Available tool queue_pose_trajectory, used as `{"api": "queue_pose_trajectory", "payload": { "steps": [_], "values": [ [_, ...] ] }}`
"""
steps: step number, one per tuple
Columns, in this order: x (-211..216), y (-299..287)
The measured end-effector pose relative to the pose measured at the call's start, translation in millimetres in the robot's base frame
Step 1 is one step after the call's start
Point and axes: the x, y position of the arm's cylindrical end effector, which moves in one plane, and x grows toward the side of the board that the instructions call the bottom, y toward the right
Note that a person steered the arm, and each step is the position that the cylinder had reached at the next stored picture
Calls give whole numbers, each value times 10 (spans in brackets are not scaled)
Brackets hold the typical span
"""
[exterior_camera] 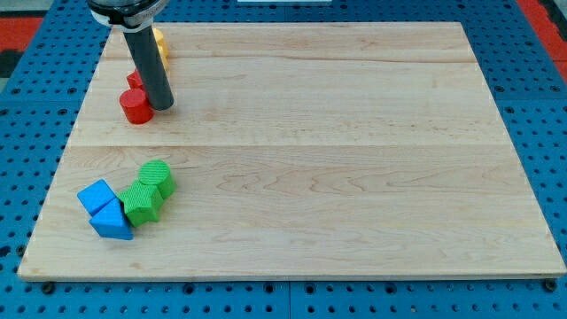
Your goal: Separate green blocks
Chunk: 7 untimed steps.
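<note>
- My tip (pixel 162 106) sits near the view's top left of the wooden board (pixel 354 133). It has no jaws to open or shut. It is just a dark rod, and it holds nothing.
- My tip is right beside the red round block (pixel 135 106), on that block's right side. It looks like it may be touching it, but I cannot be sure.
- Another red block (pixel 134 80) peeks out behind the rod. A yellow block (pixel 161 44) is partly hidden behind the rod too, near the top edge.
- The two green blocks are near the view's bottom left, well apart from my tip. They lie almost straight down the view from it.
- The upper green block (pixel 158 178) and the lower green block (pixel 140 203) touch each other. The upper one is round, and the lower one is star-shaped.
- The pair runs in a slanted line, from upper right to lower left.
- Two blue blocks are on the left of the greens. The lower blue block (pixel 112 221) touches the lower green one. The upper blue block (pixel 96 196) is just beside it.
- I think the next move is to slide down the view to the greens, then push into the spot where they meet.
- Coming from the right side looks easier, since the blue blocks crowd the left.
</note>
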Motion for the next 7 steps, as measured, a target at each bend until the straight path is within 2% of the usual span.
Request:
{"api": "queue_pose_trajectory", "payload": {
  "steps": [1,5,6,7],
  "values": [
    [171,235],
    [228,345],
    [487,358],
    [921,607]
  ]
}}
